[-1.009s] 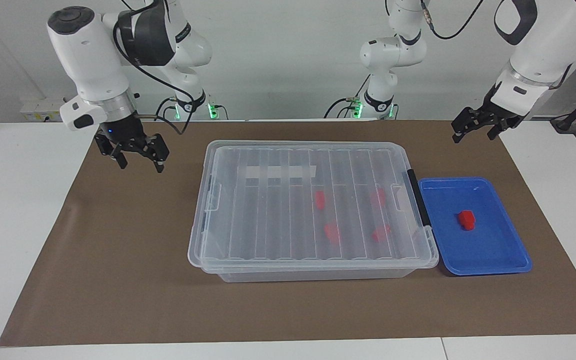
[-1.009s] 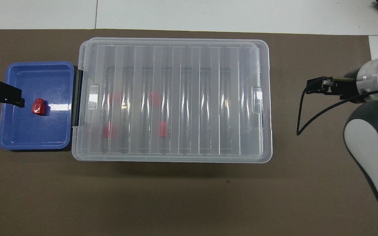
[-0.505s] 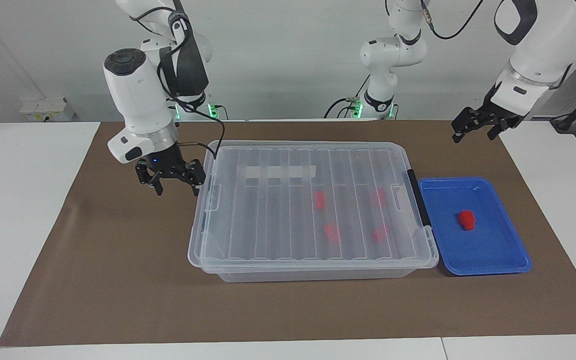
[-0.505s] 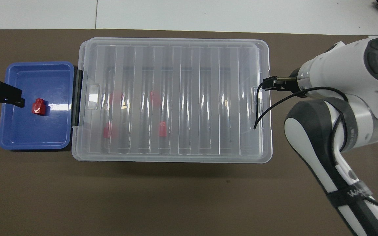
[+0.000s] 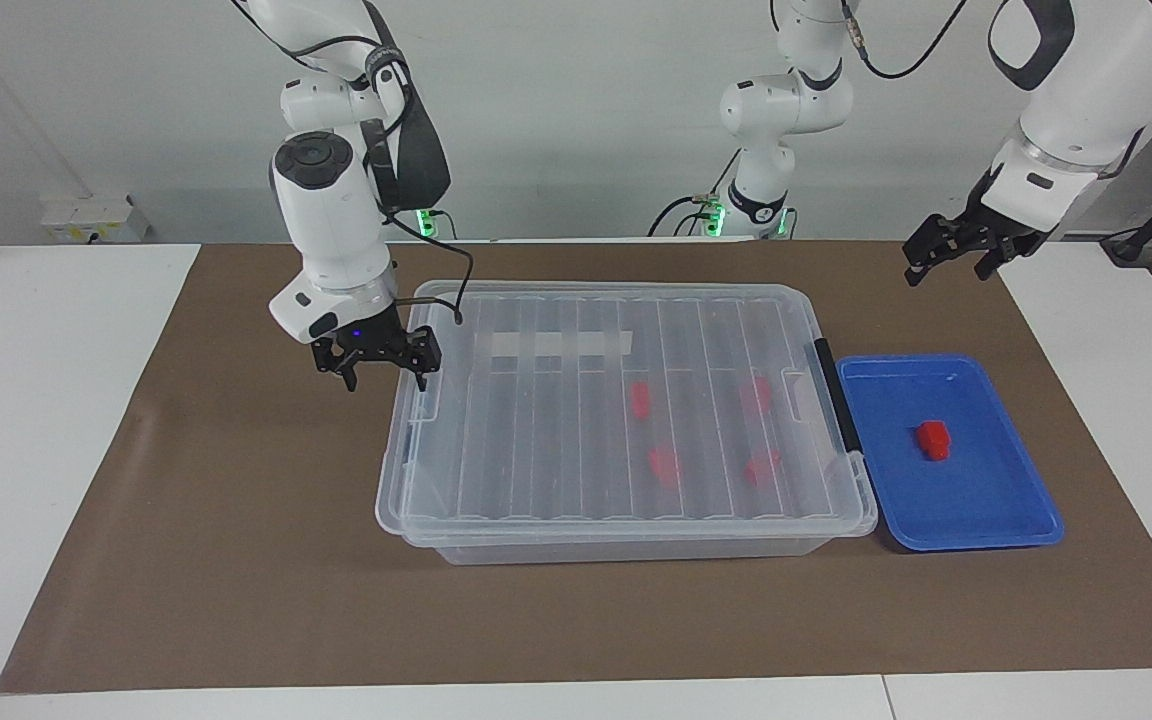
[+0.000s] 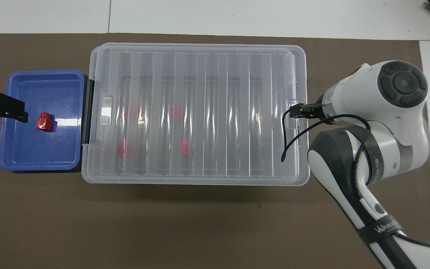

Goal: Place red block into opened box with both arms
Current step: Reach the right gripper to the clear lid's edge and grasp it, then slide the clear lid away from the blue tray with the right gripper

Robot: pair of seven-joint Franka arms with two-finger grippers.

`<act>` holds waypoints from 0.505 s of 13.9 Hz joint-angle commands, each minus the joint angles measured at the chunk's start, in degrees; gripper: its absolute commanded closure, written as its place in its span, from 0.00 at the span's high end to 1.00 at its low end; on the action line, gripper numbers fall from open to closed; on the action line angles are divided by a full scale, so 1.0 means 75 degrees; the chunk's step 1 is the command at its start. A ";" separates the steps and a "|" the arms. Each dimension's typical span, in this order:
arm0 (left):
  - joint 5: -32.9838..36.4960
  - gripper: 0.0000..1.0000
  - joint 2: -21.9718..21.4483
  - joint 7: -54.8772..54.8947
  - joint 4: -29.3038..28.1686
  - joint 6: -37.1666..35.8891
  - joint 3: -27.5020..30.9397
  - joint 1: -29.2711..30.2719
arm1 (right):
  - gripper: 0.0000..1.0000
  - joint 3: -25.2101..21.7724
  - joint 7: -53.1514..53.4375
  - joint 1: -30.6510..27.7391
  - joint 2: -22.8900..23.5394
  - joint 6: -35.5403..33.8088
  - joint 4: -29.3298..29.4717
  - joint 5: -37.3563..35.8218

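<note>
**We are at the opening step: lid on, block waiting in the tray.**

Our right gripper point(image 5: 383, 378) hangs with its fingers spread and empty, just over the end edge of the box point(image 5: 616, 420) toward the right arm's end of the worktop, close to the clear latch there. Our left gripper point(image 5: 953, 258), also spread and empty, waits in the air high over the blue tray point(image 5: 996, 520). The red block point(image 5: 933, 440) lies in that tray, apart from both grippers; four like it show through the closed ribbed lid point(image 5: 556, 345). Next, we judge, the right gripper must catch the lid's edge and lift before any block goes in.
</note>
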 commanded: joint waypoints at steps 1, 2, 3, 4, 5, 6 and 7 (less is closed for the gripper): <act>-0.0065 1.00 -0.0172 -0.0058 -0.0187 0.0060 0.0064 -0.0029 | 1.00 0.0021 0.0220 0.0017 -0.0336 0.0034 -0.0413 -0.0146; -0.0065 1.00 -0.0172 -0.0058 -0.0187 0.0049 0.0064 -0.0029 | 1.00 0.0021 0.0208 0.0005 -0.0336 -0.0001 -0.0413 -0.0146; -0.0065 1.00 -0.0172 -0.0058 -0.0187 0.0060 0.0064 -0.0029 | 1.00 0.0021 0.0197 -0.0006 -0.0359 -0.0036 -0.0413 -0.0146; -0.0065 1.00 -0.0172 -0.0058 -0.0187 0.0049 0.0064 -0.0029 | 1.00 0.0021 0.0173 -0.0041 -0.0383 -0.0106 -0.0425 -0.0146; -0.0065 1.00 -0.0172 -0.0058 -0.0187 0.0048 0.0064 -0.0029 | 1.00 0.0021 0.0127 -0.0088 -0.0383 -0.0200 -0.0413 -0.0146; -0.0065 1.00 -0.0172 -0.0058 -0.0187 0.0048 0.0064 -0.0029 | 1.00 0.0021 0.0092 -0.0135 -0.0430 -0.0294 -0.0436 -0.0146; -0.0065 1.00 -0.0172 -0.0058 -0.0187 0.0048 0.0064 -0.0029 | 1.00 0.0021 0.0068 -0.0252 -0.0476 -0.0422 -0.0494 -0.0146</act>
